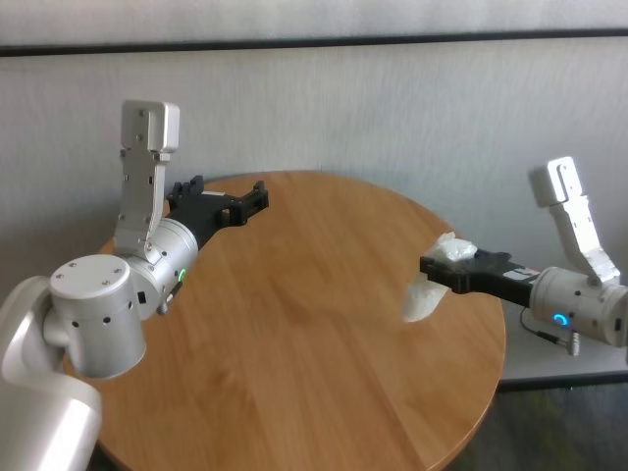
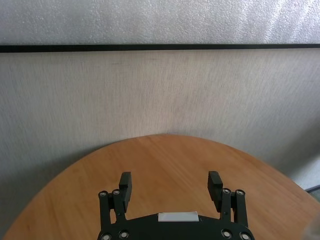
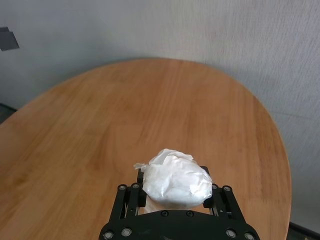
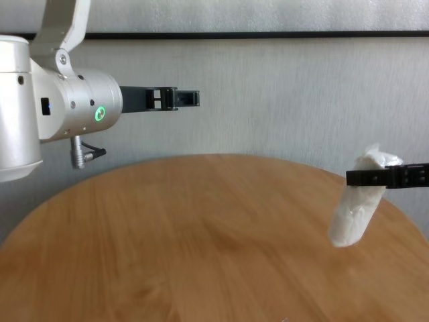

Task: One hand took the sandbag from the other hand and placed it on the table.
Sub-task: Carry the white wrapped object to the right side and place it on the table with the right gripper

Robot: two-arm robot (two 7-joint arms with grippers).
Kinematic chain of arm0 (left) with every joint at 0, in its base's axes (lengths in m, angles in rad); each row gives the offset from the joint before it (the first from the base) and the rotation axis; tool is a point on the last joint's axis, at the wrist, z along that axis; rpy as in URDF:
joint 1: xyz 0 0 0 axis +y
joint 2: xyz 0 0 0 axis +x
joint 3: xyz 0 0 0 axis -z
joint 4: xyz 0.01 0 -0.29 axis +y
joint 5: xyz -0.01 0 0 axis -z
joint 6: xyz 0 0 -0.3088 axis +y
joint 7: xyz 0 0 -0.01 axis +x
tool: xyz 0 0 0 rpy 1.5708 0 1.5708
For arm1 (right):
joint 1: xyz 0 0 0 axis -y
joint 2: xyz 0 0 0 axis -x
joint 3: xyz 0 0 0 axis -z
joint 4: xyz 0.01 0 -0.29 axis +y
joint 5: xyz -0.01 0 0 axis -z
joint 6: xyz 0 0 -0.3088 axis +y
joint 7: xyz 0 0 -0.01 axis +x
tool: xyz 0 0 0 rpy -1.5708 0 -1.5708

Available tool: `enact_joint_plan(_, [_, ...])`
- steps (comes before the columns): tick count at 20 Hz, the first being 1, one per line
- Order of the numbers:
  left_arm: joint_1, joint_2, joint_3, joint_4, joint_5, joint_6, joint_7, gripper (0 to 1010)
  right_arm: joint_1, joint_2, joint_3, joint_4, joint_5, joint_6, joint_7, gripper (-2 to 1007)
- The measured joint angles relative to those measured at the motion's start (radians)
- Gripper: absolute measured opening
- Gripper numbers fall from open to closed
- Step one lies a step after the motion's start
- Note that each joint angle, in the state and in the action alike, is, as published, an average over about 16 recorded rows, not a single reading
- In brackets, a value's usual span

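Observation:
The white lumpy sandbag hangs from my right gripper, the blue-ringed one, above the right part of the round wooden table. The gripper is shut on the bag's upper end; the bag's lower end dangles clear of the tabletop in the chest view. The right wrist view shows the bag bulging between the fingers. My left gripper, the green-ringed one, is open and empty, held above the table's far left edge; its fingers stand wide apart in the left wrist view.
A grey wall runs close behind the table. The table's right edge lies just under my right wrist. A grey floor strip shows beyond it.

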State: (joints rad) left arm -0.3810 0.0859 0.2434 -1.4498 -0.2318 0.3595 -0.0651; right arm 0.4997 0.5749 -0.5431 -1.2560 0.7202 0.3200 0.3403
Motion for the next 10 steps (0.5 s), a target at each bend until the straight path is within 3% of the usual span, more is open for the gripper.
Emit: enact_joint_plan(10, [-0.013, -0.012, -0.015, 0.026, 0.014, 0.008, -0.005, 1002, 0.058, -0.031, -0.034, 0.077, -0.057, 0.013, 0.035, 587])
